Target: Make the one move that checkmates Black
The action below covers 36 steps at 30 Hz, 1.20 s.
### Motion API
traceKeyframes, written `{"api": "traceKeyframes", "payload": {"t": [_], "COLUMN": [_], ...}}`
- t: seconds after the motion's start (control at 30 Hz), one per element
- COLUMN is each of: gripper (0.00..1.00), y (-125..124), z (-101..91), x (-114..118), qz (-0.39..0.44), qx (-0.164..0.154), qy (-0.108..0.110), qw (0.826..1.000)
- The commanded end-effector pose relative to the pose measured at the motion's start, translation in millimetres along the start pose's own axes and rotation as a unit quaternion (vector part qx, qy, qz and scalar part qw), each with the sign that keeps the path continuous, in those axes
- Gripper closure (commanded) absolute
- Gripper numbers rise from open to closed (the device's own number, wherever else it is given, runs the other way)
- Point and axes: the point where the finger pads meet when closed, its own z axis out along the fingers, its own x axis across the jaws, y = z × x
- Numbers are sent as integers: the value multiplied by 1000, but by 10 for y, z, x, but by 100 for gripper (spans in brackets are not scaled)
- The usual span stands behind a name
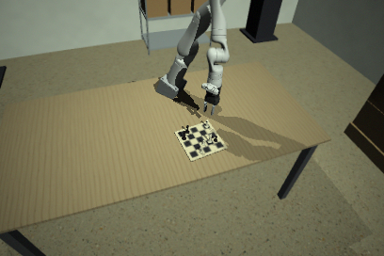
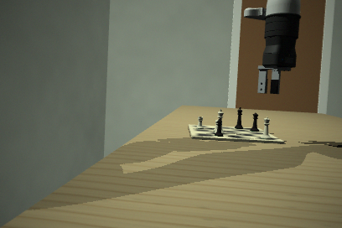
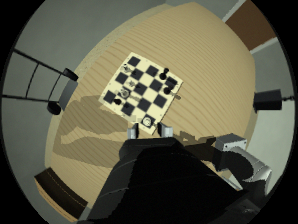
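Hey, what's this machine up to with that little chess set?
A single robot arm is working on a chess puzzle: White must mate in one. A small chessboard sits on a wooden table, with a handful of black and white pieces standing upright on it. The gripper hangs in the air above the board's far side, pointing down, its jaws partly open and holding nothing. No piece has been lifted yet.

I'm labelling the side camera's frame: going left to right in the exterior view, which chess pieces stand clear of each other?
White pawn → black king → black piece → white piece. The overlapping pair near the left is left out.
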Motion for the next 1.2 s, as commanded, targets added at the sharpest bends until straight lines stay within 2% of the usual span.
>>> {"api": "traceKeyframes", "payload": {"t": [0.0,1.17], "gripper": [21,21], "y": [-2,-9], "z": [16,432], "x": [12,18], "qz": [1,1], "qx": [0,0], "qy": [2,1], "qw": [1000,1000]}}
